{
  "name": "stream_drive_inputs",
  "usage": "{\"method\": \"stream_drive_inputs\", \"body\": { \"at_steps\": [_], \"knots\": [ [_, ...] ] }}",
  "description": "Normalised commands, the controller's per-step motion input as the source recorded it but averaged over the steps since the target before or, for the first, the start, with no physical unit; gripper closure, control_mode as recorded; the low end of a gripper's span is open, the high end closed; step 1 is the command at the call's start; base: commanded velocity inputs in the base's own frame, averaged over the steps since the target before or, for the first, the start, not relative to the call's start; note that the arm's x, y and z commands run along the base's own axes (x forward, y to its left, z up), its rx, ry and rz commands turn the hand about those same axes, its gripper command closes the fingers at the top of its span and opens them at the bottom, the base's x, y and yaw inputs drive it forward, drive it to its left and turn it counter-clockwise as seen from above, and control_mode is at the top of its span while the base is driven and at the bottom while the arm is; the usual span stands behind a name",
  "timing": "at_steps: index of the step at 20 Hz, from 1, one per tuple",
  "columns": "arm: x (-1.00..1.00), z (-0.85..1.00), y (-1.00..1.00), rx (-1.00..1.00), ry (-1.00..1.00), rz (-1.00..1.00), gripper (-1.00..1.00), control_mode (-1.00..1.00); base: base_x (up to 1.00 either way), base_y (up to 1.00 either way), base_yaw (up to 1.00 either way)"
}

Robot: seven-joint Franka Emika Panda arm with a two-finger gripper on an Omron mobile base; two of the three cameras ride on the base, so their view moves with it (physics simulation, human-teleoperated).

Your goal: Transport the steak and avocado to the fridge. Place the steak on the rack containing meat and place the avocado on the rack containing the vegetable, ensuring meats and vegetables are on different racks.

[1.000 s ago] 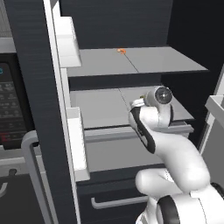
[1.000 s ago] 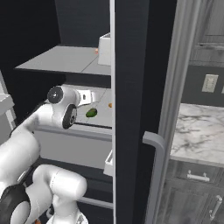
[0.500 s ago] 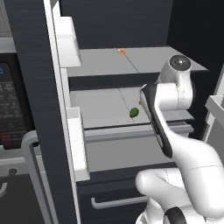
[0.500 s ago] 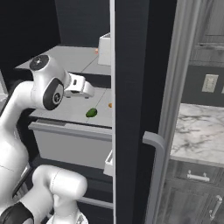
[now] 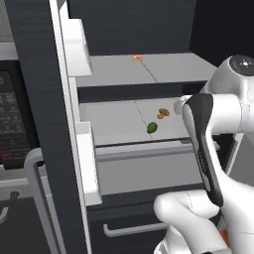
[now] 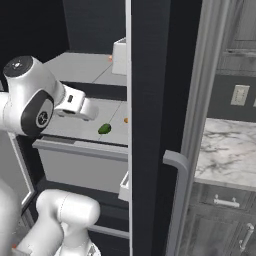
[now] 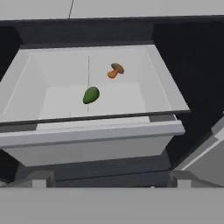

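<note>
The pincer point(image 6: 89, 111) stands wide and empty, clear of the avocado point(image 7: 91, 94) lying near the mushroom-like vegetable point(image 7: 115, 70) on the lower shelf point(image 7: 52, 103); back out level, avoiding the drawer point(image 7: 96, 142).

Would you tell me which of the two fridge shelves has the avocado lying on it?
The lower shelf, just above the grey drawer. The avocado lies there beside the brown mushroom-like piece; the upper shelf carries a tiny orange morsel.

Black microwave point(image 5: 12, 124) left; marble counter point(image 6: 227, 150) right.
</note>
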Motion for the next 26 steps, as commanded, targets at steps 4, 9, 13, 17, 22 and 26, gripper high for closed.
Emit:
{"method": "stream_drive_inputs", "body": {
  "at_steps": [4, 9, 13, 17, 22, 26],
  "knots": [
    [-0.72, 0.51, 0.00, 0.00, 0.00, 0.00, -1.00, -1.00, 0.00, 0.00, 0.00],
    [-0.67, 0.23, 0.05, 0.00, -0.16, 0.10, -1.00, -1.00, 0.00, 0.00, 0.00],
    [-0.75, 0.49, 0.00, 0.00, -0.32, 0.13, -1.00, -1.00, 0.00, 0.00, 0.00],
    [-0.43, 0.24, 0.02, 0.00, -0.15, 0.06, -1.00, 1.00, -0.47, 0.06, 0.00],
    [0.00, 0.00, 0.00, 0.00, 0.00, 0.00, -1.00, 1.00, -1.00, 0.17, 0.00],
    [0.00, 0.00, 0.00, 0.00, 0.00, 0.00, -1.00, 1.00, -1.00, 0.32, -0.01]
  ]
}}
